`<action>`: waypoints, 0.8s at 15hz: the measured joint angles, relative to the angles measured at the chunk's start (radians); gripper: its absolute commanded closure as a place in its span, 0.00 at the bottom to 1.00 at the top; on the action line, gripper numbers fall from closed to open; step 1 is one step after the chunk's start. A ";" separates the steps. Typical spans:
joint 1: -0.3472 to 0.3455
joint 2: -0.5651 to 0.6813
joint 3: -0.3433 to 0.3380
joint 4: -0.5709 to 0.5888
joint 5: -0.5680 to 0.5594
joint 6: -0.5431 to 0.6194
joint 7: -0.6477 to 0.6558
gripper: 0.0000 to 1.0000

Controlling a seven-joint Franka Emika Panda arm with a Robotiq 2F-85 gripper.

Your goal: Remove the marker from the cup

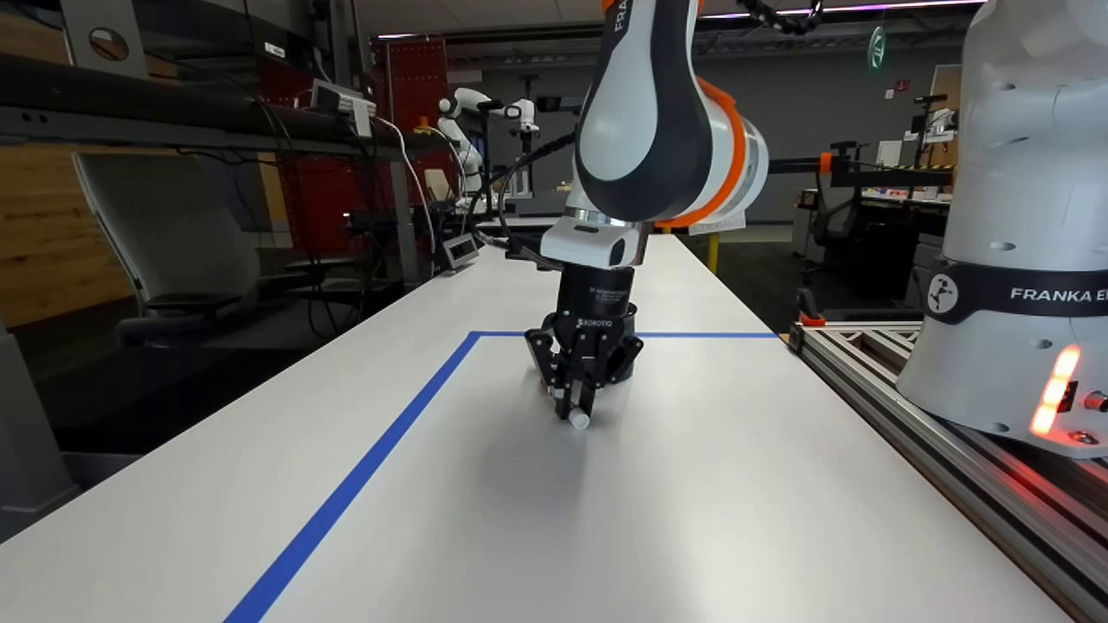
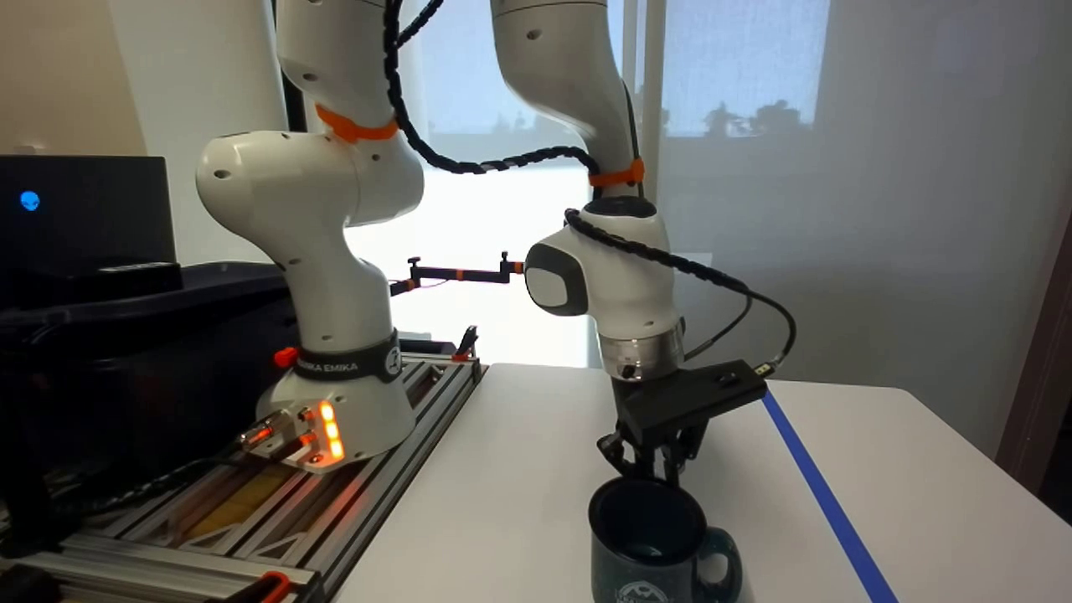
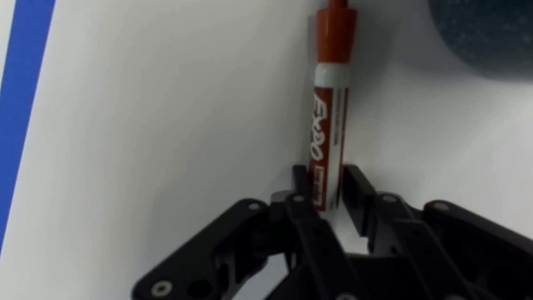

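The red and white marker (image 3: 329, 121) lies outside the cup, along the white tabletop, its red cap pointing up the wrist view and away from the fingers. My gripper (image 3: 325, 187) straddles its rear end, a pad close on each side; whether both touch it I cannot tell. In an exterior view the marker's pale end (image 1: 579, 420) pokes out between the fingertips. The dark teal cup (image 2: 620, 561) stands upright just beside, with its handle to the right there, and no marker shows inside. Its side (image 3: 491, 37) fills the wrist view's top right corner.
Blue tape (image 1: 372, 459) marks a line on the table (image 1: 692, 484). The metal rail (image 1: 917, 450) with the arm's base borders one side. A small grey device (image 1: 460, 251) sits on the far edge. The wrist camera housing (image 2: 695, 402) hangs above and behind the cup.
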State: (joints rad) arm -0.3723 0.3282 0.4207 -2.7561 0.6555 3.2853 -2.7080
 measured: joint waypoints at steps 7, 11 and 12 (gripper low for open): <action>0.000 0.005 -0.001 0.006 0.000 -0.001 0.006 0.01; 0.000 0.005 -0.001 0.006 0.000 -0.001 0.006 0.00; 0.000 0.005 -0.001 0.006 0.000 -0.001 0.006 0.00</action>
State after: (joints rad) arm -0.3723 0.3337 0.4199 -2.7501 0.6556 3.2846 -2.7024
